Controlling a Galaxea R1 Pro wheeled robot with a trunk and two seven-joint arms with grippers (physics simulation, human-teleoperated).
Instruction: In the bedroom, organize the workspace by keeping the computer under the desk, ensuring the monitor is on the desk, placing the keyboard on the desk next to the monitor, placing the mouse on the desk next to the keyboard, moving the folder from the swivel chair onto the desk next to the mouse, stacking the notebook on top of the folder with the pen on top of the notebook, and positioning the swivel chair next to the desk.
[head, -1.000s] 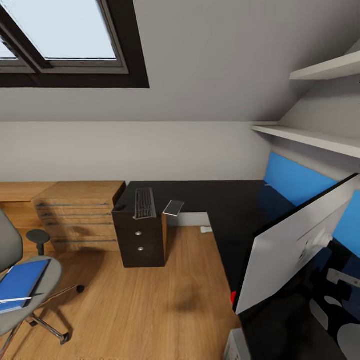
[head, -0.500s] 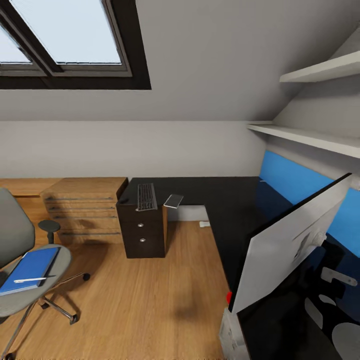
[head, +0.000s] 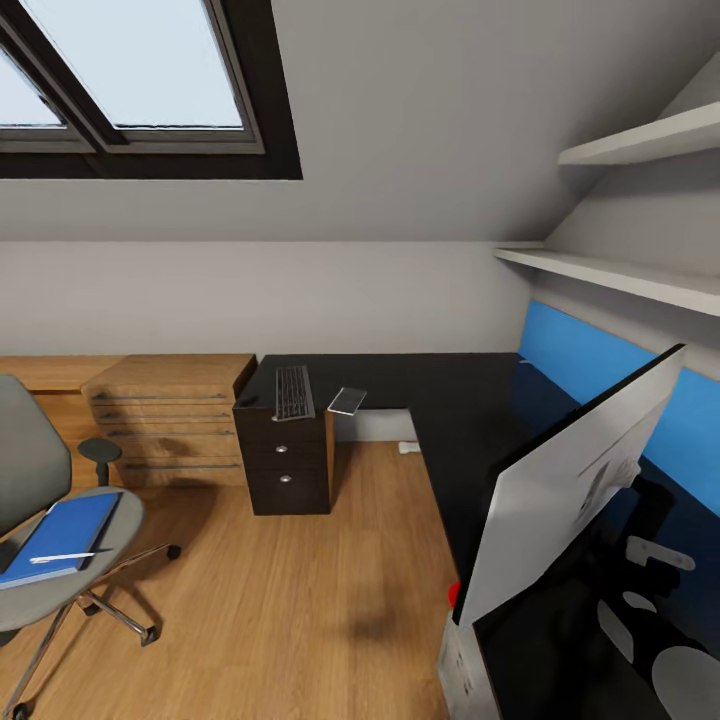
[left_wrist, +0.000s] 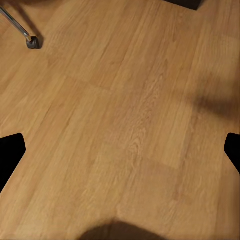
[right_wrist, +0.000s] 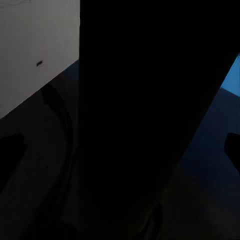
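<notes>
The monitor (head: 560, 500) leans tilted on the black desk (head: 450, 400), its pale grey back toward me. On the desk's far left end lie the keyboard (head: 292, 392), the small dark mouse (head: 241, 402) and the notebook (head: 347, 401). The blue folder (head: 62, 525) rests on the swivel chair (head: 25, 470) with the white pen (head: 62, 557) on it. A corner of the grey computer (head: 458, 668) peeks out below the desk edge. My left gripper (left_wrist: 120, 150) hangs open over the wooden floor. My right gripper (right_wrist: 120, 150) is open around a black shape, with the monitor's grey back (right_wrist: 35, 50) beside it.
A light wooden drawer chest (head: 165, 415) stands left of the desk's dark drawer pedestal (head: 285, 470). White shelves (head: 620, 270) run along the right wall above the blue panel (head: 580, 360). A chair caster (left_wrist: 32, 42) sits near the left gripper. Something small and red (head: 455, 595) shows at the monitor's lower corner.
The head camera shifted between the oldest frame and half a second ago. Since then the view holds still, and the monitor's top edge has moved slightly to the left.
</notes>
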